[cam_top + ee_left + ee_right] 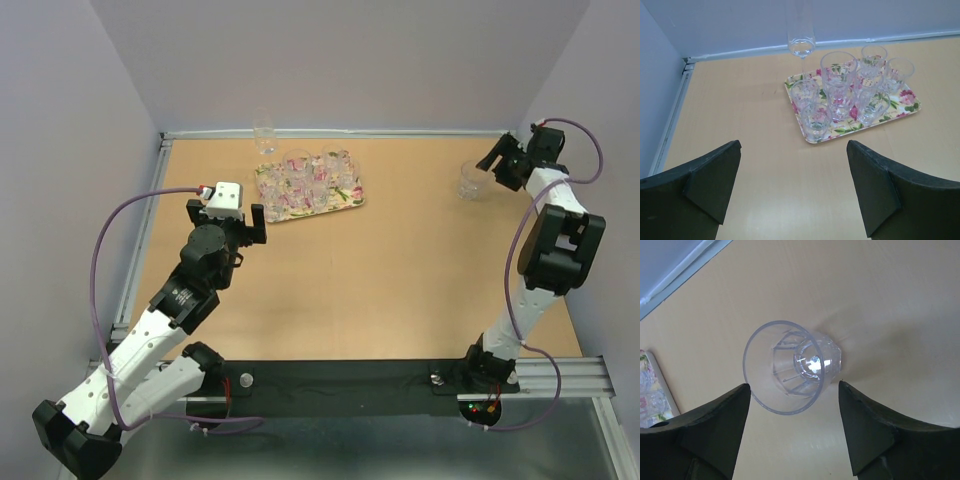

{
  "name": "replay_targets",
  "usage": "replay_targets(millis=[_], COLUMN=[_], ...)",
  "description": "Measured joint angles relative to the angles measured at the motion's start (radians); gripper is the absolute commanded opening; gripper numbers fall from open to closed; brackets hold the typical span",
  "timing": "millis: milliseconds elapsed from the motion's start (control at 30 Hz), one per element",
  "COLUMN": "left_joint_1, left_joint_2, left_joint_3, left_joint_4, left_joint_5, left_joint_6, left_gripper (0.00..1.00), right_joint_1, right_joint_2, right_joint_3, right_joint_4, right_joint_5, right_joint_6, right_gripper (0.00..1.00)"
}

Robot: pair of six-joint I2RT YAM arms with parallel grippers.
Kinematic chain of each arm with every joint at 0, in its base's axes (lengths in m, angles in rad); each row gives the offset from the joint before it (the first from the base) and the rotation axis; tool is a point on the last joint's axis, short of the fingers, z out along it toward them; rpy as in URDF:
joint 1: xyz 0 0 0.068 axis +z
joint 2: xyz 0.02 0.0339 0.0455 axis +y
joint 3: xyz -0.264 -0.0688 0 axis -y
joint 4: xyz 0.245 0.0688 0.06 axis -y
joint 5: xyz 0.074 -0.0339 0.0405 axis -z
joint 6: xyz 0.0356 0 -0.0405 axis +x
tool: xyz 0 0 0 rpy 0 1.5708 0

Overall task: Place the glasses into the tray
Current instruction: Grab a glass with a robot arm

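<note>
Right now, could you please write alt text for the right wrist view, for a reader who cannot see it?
A clear glass stands upright on the tan table, framed by the dark fingers of the open right gripper, one on each side. A corner of the flowered tray shows at the left edge.

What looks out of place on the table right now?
Nothing is tipped or spilled. One glass stands off the tray: a tumbler far right, between the right hand's open fingers.
</note>
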Motion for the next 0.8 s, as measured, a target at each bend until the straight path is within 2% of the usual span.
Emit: replay_targets(millis=[267,467,767,800], left_joint_1=[0.004,0.005,0.011,0.011], left_joint_2=[0.000,0.000,0.000,0.000], left_joint_3=[0.000,0.000,0.000,0.000], left_joint_4=[0.000,0.000,0.001,0.001], left_joint_5=[-0.001,-0.001,-0.001,-0.001], left_joint_6=[0.000,0.000,0.000,0.000], left_gripper=[0.99,0.99,0.99,0.99], right_joint_1=[0.001,0.001,0.001,0.001], right_joint_2=[0.064,0.091,0.149,0.149], right_joint_3=[0.013,0.034,0.066,0.066], right_joint_4=[-0.002,-0.002,-0.005,-0.007], right_joint_5=[0.008,0.016,0.015,0.016], right_joint_6=[0.026,0.024,0.005,0.002], right_gripper=[0.65,0.45,0.10,0.10])
